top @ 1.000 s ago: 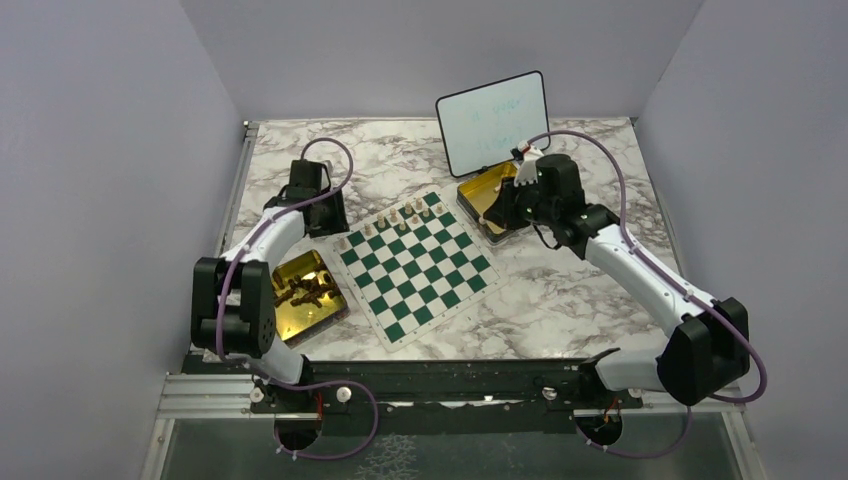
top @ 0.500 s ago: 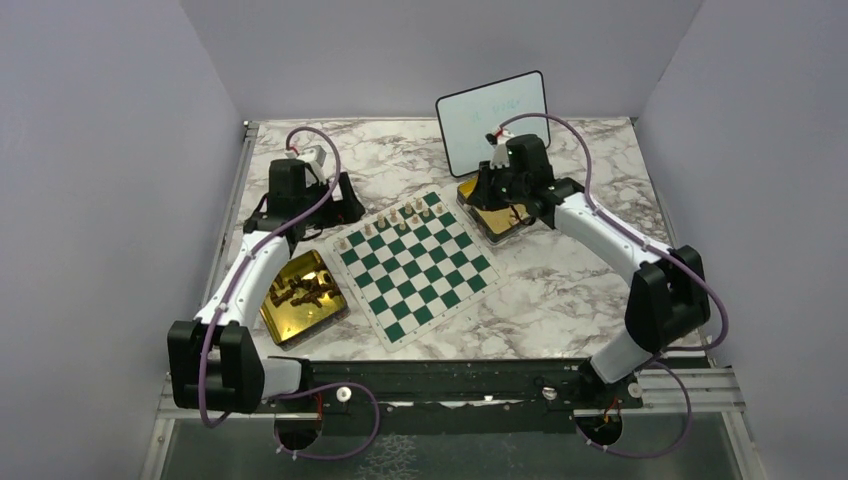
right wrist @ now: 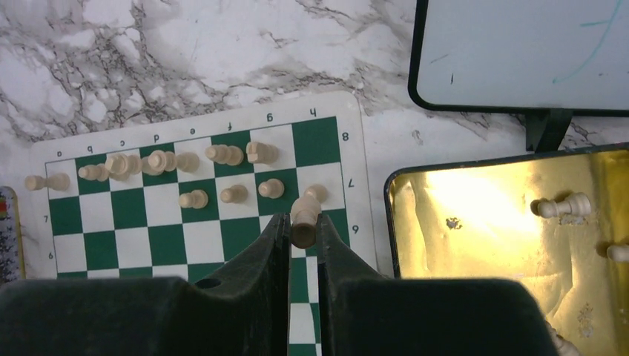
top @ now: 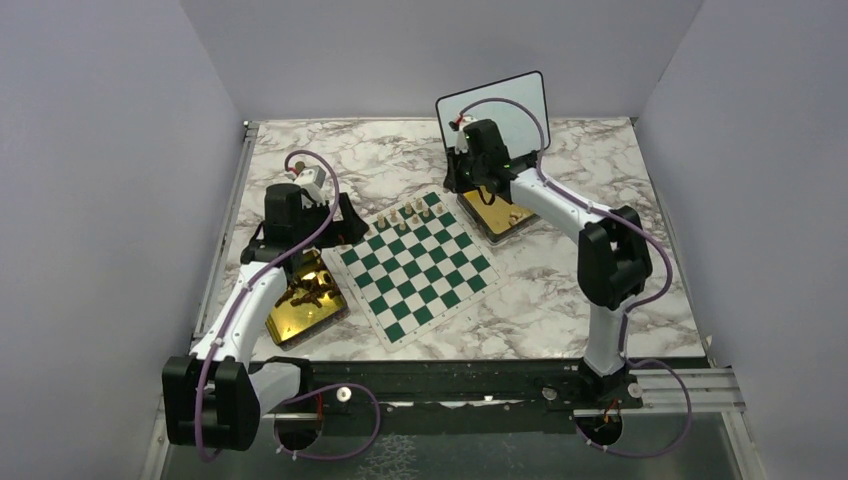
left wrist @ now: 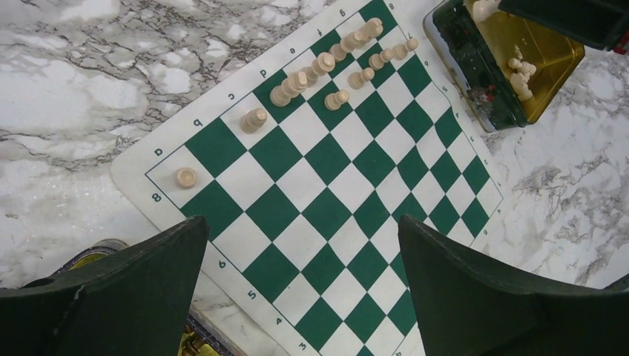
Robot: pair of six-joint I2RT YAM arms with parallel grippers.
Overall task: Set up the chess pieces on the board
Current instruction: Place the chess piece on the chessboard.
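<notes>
The right gripper [right wrist: 303, 230] pinches a pale rook [right wrist: 304, 213] above the far rows of the board [top: 415, 265], partly filled with pale pieces [right wrist: 159, 161]. The left gripper [left wrist: 303, 226] gapes empty, and the dark pieces [top: 308, 290] wait in their tin [top: 285, 325].

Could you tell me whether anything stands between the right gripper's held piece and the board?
Nothing visible does; the right gripper holds the piece above the board near its h-file edge, with a standing pawn beside it.
</notes>
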